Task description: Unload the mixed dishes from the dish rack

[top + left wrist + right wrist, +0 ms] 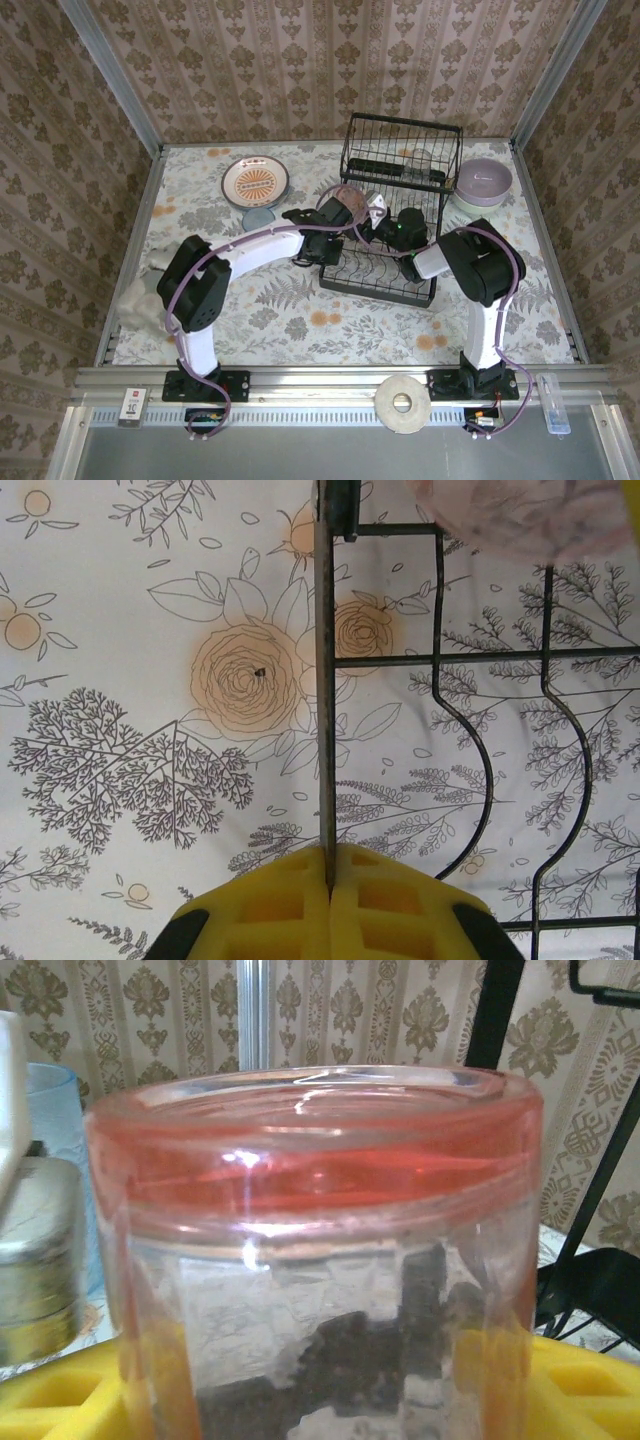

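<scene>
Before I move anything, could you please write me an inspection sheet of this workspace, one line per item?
Surface: table under a floral cloth; no spill seen.
Job's things: black dish rack at centre; orange-centred plate and lilac bowl on the cloth beside it; pinkish tumbler between the right fingers.
Clutter: tape roll on the front rail.
Grippers: left gripper shut, with a thin upright strip between its pads; right gripper closed on the tumbler.
Cables: purple cables looped along both arms.
Surroundings: patterned walls on three sides.
</scene>
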